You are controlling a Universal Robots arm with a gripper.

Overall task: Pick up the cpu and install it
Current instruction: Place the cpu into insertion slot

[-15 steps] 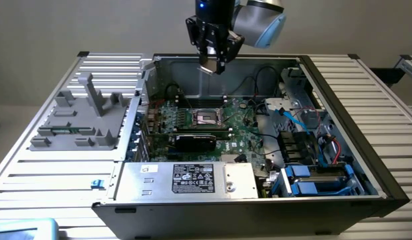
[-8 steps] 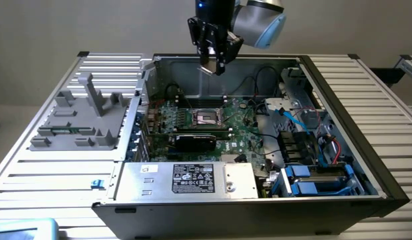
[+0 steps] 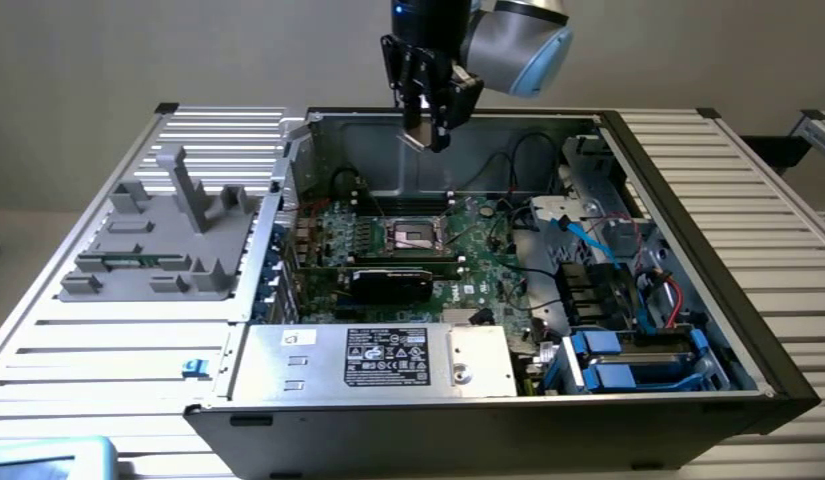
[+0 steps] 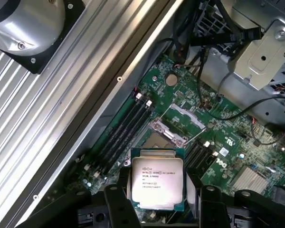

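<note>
The cpu [image 4: 156,180], a flat square chip with a silver top and printed lettering, sits between my gripper's [image 4: 157,205] black fingers [image 4: 115,208]. The gripper is shut on it. In the exterior view my gripper [image 3: 426,135] hangs high over the rear wall of the open computer case [image 3: 732,300], with the cpu [image 3: 415,142] a pale glint at its tip. The motherboard's socket [image 3: 415,235] lies well below, its metal frame [image 4: 183,114] swung open and the socket bed [image 4: 164,138] partly hidden behind the held chip.
A black graphics card [image 3: 392,283] lies just in front of the socket. Memory slots [image 4: 123,133] run beside it. A power supply [image 3: 372,360], blue drive bays [image 3: 626,360] and loose cables [image 3: 572,250] crowd the case. A grey fixture [image 3: 159,240] stands on the slatted table at the exterior view's left.
</note>
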